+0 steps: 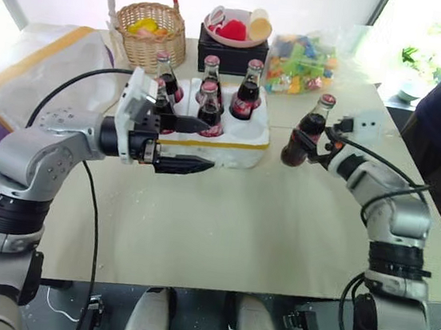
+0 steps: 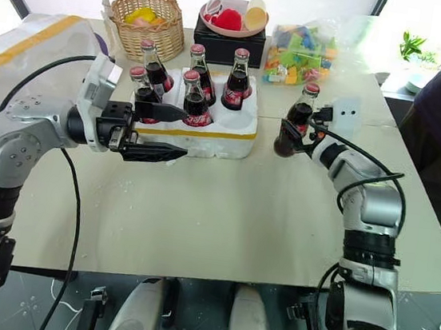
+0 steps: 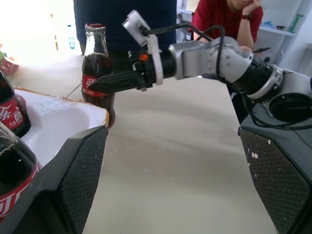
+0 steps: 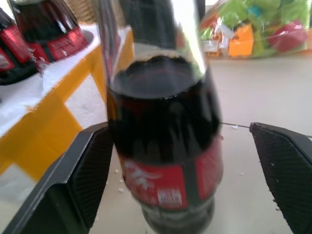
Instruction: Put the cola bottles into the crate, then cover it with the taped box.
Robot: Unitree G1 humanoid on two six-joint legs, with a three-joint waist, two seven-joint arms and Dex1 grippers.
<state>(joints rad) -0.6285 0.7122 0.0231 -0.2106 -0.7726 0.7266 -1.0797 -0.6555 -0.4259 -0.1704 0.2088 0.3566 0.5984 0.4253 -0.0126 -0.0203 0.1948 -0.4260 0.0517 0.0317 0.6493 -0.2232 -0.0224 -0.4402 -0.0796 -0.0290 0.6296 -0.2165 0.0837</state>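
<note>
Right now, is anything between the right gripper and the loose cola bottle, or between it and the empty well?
Nothing visible. The bottle stands between the fingers of the open right gripper, right of the crate. The empty front-right well is nearest it; the left gripper hangs by the crate's front left, off that path.

A cola bottle (image 4: 165, 146) stands between spread fingers (image 4: 85, 170), beside the crate (image 4: 53, 97)

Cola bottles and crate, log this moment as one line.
crate: five bottles in | sixth bottle: on table beside crate, between right claw fingers, open | left claw: open, empty | taped box: untouched
</note>
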